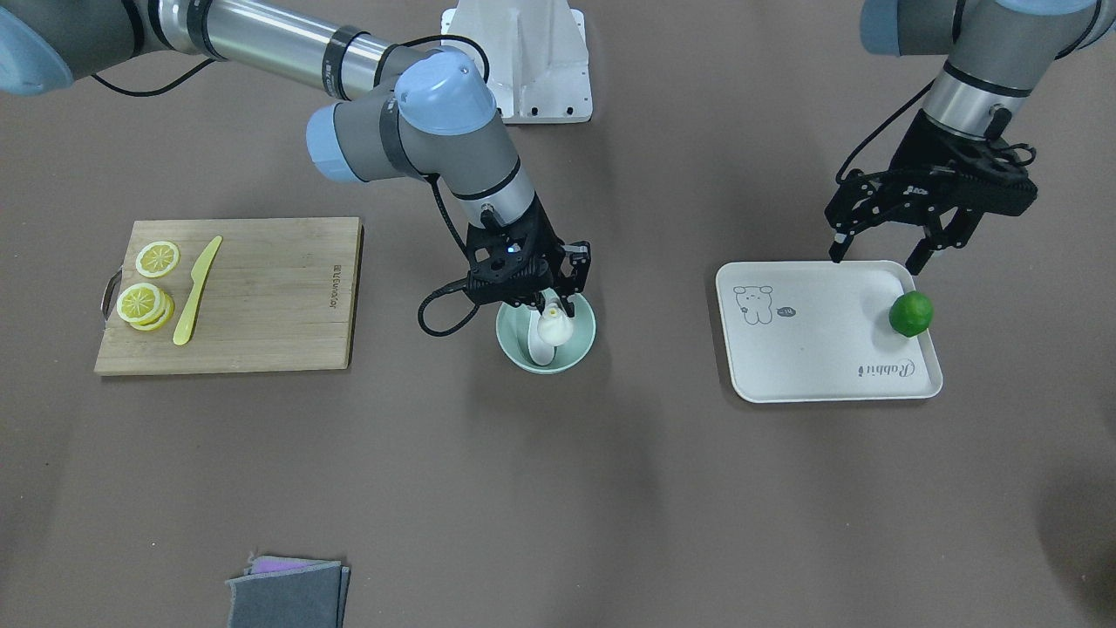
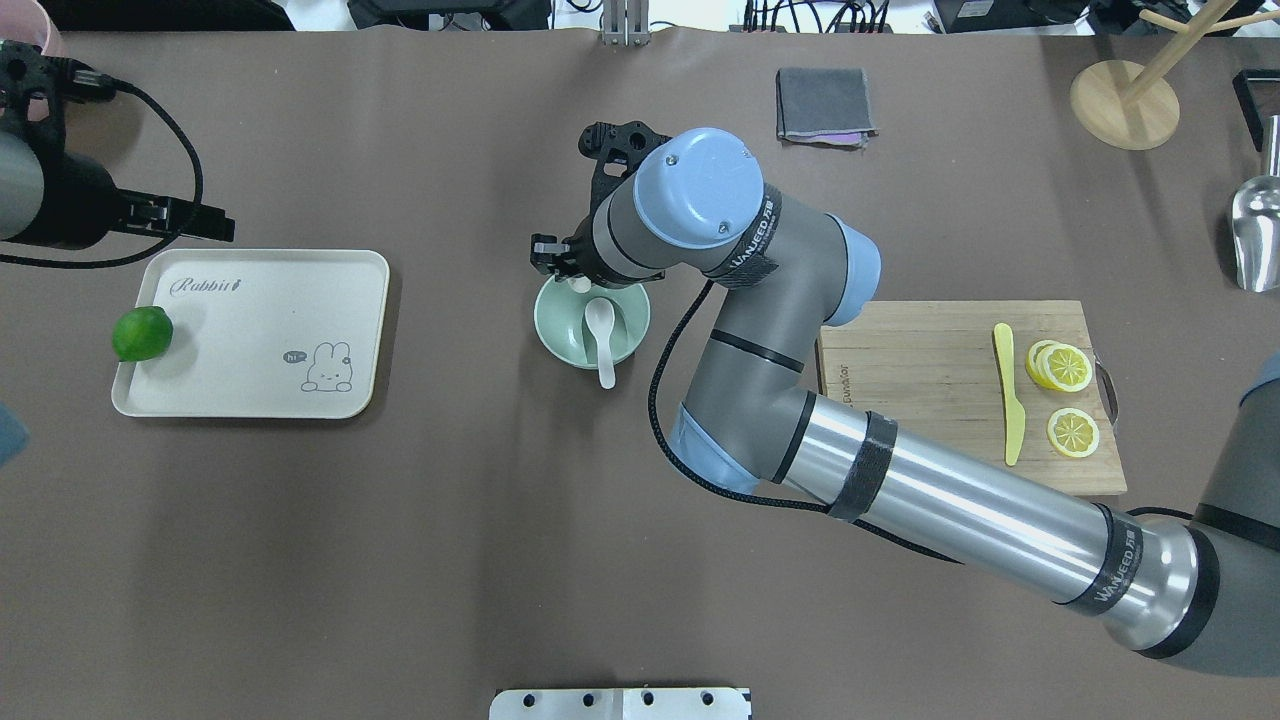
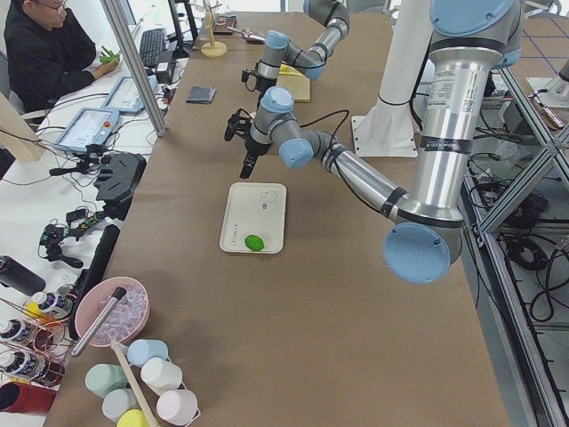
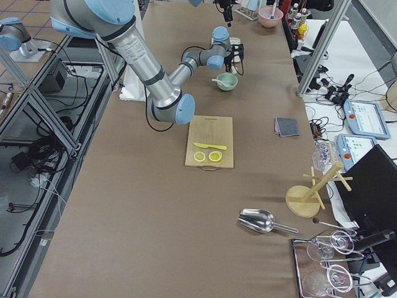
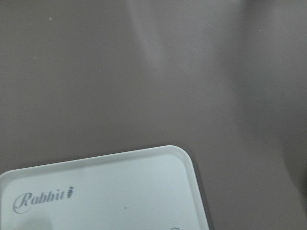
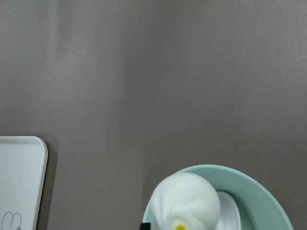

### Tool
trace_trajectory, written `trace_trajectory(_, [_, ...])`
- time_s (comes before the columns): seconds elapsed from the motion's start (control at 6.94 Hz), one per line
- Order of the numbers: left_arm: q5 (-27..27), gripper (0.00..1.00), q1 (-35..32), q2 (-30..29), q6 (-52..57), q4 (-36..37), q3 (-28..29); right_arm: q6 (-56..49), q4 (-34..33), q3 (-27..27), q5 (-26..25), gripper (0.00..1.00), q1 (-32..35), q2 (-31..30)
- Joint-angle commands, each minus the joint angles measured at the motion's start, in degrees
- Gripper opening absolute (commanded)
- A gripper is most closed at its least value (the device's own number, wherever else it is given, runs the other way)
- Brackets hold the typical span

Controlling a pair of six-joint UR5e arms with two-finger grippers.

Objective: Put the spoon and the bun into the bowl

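Note:
The mint-green bowl [image 1: 577, 351] stands mid-table. The white spoon [image 2: 600, 325] lies in it, handle sticking out over the near rim. My right gripper [image 1: 551, 307] reaches down into the bowl and is opening, letting go of the white bun [image 1: 553, 330] low over the spoon's scoop. The right wrist view shows the bun [image 6: 184, 201] close up over the bowl [image 6: 259, 191] and spoon [image 6: 228, 211]. My left gripper [image 1: 879, 257] is open and empty, hovering over the far edge of the white tray [image 1: 811, 349].
A green lime [image 1: 911, 314] sits at the tray's edge. A wooden cutting board [image 1: 279, 296] holds lemon slices [image 1: 157, 259] and a yellow knife [image 1: 196, 292]. A folded grey cloth [image 1: 288, 593] lies at the operators' edge.

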Motion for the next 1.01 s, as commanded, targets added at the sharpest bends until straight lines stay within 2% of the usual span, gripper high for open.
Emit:
trace_trajectory(0.0, [0.51,0.98,-0.43,0.70,0.28,-2.49,0.84,-0.43,0.55,0.05,0.38,1.00,0.10,-0.05])
trace_trajectory(0.29, [0.25,0.98,-0.52,2.01,0.02,-7.06,3.22,-2.00,-0.50,5.12,1.43,1.00,1.23,-4.16])
trace_trajectory(0.43, [0.34,0.98,-0.52,2.54,0.02,-7.08,3.22,-5.84,-7.55,9.33,3.78,1.00,3.67,-4.70])
trace_trajectory(0.58, [0.60,0.98,-0.78,3.42,0.37,-7.16,3.39,-18.32,-14.76,19.38,6.42,1.00,6.14,-11.23])
trace_trajectory(0.72, [0.69,0.98,-1.31,3.42,0.46,-7.17,4.70,-27.24,-17.88,26.70,7.05,1.00,10.51,-20.61])
trace_trajectory(0.86, [0.78,0.98,-1.92,3.77,0.54,-7.08,6.72,-36.98,-18.08,28.60,7.76,1.00,16.04,-27.84])
